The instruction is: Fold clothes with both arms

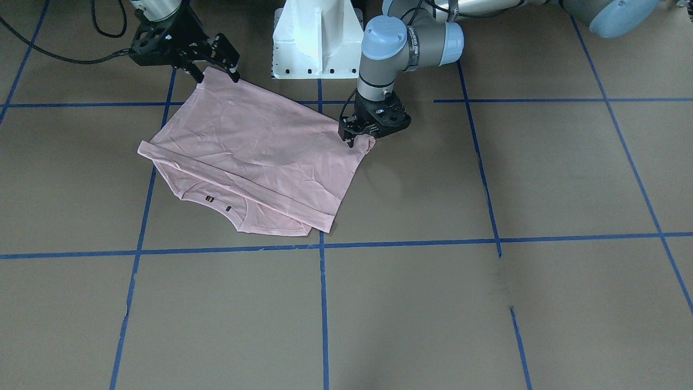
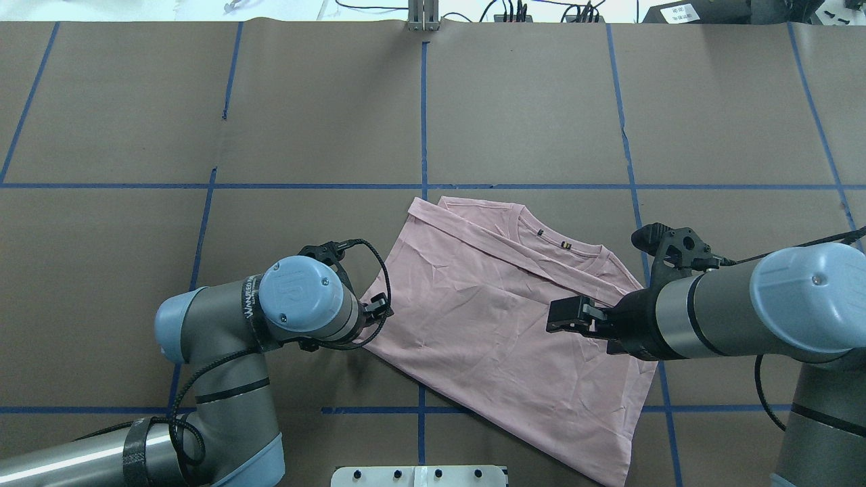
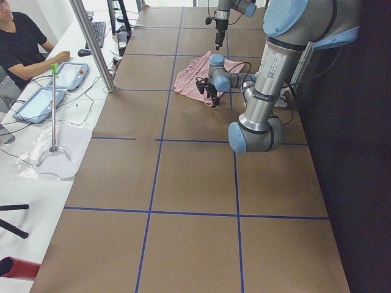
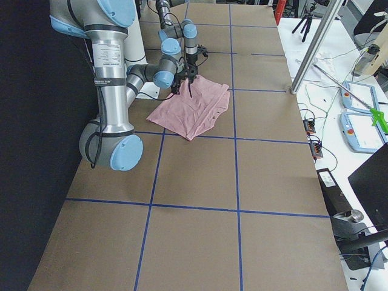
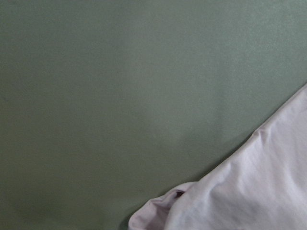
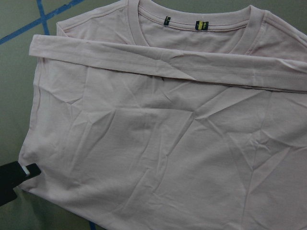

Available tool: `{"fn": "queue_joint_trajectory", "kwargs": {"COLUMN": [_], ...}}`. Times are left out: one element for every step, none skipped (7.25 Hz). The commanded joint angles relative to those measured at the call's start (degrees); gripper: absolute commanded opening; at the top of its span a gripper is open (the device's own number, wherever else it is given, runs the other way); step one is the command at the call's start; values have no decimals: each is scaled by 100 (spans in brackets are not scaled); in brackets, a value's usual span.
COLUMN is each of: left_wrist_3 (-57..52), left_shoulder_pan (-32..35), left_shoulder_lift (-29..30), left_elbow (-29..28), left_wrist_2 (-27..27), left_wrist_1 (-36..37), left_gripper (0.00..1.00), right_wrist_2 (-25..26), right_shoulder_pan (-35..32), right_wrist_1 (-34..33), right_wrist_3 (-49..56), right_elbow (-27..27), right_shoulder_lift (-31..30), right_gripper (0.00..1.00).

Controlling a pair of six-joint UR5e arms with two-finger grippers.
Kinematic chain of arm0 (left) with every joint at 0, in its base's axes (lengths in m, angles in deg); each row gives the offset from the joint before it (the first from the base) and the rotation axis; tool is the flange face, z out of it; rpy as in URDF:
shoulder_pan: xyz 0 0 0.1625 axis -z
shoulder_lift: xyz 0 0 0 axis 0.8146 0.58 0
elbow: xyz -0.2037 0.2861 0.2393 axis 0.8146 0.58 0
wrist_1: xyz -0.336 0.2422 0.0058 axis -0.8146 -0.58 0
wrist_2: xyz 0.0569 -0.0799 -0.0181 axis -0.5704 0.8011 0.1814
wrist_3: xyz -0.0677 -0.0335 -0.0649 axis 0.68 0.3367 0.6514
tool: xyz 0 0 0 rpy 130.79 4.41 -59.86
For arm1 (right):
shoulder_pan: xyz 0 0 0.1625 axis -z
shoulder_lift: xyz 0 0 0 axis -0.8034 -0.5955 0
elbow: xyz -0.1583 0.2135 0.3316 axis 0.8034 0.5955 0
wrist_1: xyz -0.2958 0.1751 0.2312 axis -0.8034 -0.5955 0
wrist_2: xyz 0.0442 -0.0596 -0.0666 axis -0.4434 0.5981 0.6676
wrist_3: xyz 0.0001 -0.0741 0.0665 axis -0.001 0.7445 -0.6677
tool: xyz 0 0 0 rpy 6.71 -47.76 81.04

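Note:
The pale pink T-shirt [image 1: 254, 146] [image 2: 487, 318] lies folded once on the brown table, its hem band laid across just below the collar [image 6: 192, 19] with its small tags. Its print is hidden. My left gripper [image 1: 358, 140] [image 2: 376, 315] sits low at the shirt's side corner, closing on a bunched, slightly lifted bit of cloth [image 5: 163, 211]. My right gripper [image 1: 216, 75] [image 2: 559, 318] hovers open over the opposite side of the shirt, one fingertip [image 6: 21, 175] showing at its edge. The shirt also shows small in the side views [image 3: 192, 79] [image 4: 191, 109].
The white pedestal base [image 1: 316, 38] [image 2: 419, 475] stands just behind the shirt. Blue tape lines [image 1: 322, 303] grid the table. A person [image 3: 24, 43] sits by tablets [image 3: 36, 104] at a side desk, behind a metal pole [image 3: 91, 43].

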Motion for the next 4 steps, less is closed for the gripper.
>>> {"fn": "queue_joint_trajectory", "kwargs": {"left_wrist_3": [-8,-8,-8,1], "left_shoulder_pan": [-8,-43,-35,-26], "left_shoulder_lift": [-14,-6,-6,3], "left_elbow": [0,8,95,131], "left_wrist_2": [-94,-268,-270,-262], "left_wrist_1": [-9,-9,0,0], "left_gripper": [22,0,0,0], "right_wrist_2": [-7,-7,-7,-7], "right_shoulder_pan": [-21,-39,-74,-74], "right_wrist_1": [0,0,0,0], "right_wrist_3": [0,9,9,9], "right_elbow": [-9,0,9,26], "right_shoulder_lift": [-7,-7,-7,-7], "right_gripper": [100,100,100,100]}}
